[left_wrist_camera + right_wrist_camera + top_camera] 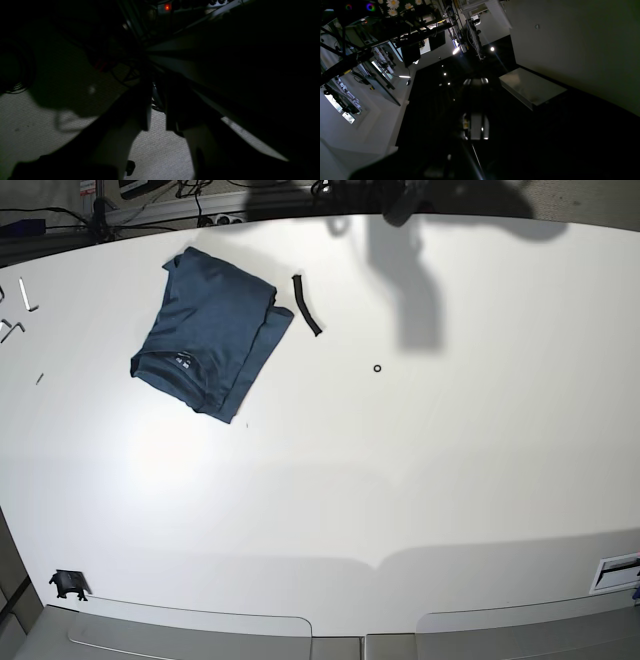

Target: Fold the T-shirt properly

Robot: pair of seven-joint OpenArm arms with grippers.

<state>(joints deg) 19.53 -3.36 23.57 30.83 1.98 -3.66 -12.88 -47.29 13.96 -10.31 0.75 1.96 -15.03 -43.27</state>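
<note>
The T-shirt [205,330] lies folded into a compact dark-blue packet at the table's far left, its small neck label facing the near side. Neither gripper shows in the base view. In the dim left wrist view my left gripper [158,105] hangs over pale carpet, with a gap between its fingers and nothing in them. The right wrist view looks out into a dark room. There my right gripper [475,81] is a dim shape with its jaws together, holding nothing. The T-shirt is out of both wrist views.
A short black strip [306,305] lies just right of the shirt, and a small black ring [377,368] sits farther right. Metal keys [20,295] rest at the left edge and a black clip [67,583] sits near the front left corner. An arm's shadow [405,270] falls on the white table [400,500] at the back.
</note>
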